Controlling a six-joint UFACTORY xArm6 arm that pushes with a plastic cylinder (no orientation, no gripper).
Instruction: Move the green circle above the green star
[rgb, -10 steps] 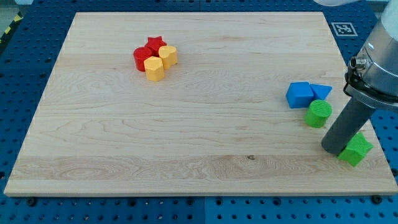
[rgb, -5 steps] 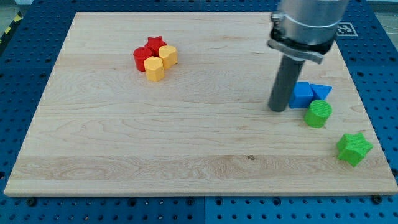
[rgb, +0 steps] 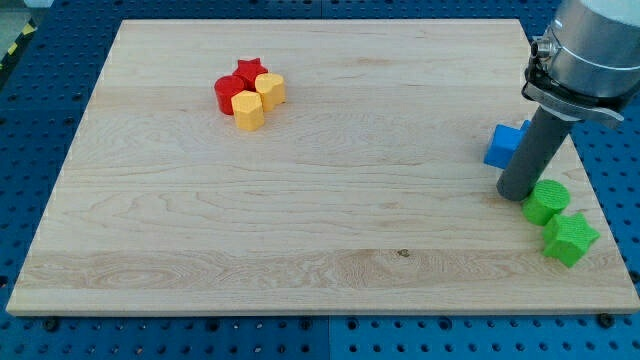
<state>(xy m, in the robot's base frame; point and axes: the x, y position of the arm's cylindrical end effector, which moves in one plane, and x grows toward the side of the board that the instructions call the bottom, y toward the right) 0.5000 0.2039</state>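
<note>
My tip (rgb: 516, 195) touches the green circle (rgb: 545, 203), by the wooden board's (rgb: 300, 180) right edge.
The circle sits just above the green star (rgb: 570, 238), apparently touching it. A blue block (rgb: 503, 145) is partly hidden behind the rod. There is no claw.

Blue blocks (rgb: 505, 145) partly behind the rod (rgb: 535, 150)

A single camera looks down at an angle from beyond the view's bottom edge onto a wooden worktop (rgb: 300, 230), which narrows toward the view's top. It stands far enough back that nearly the whole board fits in frame, ringed by blue pegboard (rgb: 50, 60).
</note>
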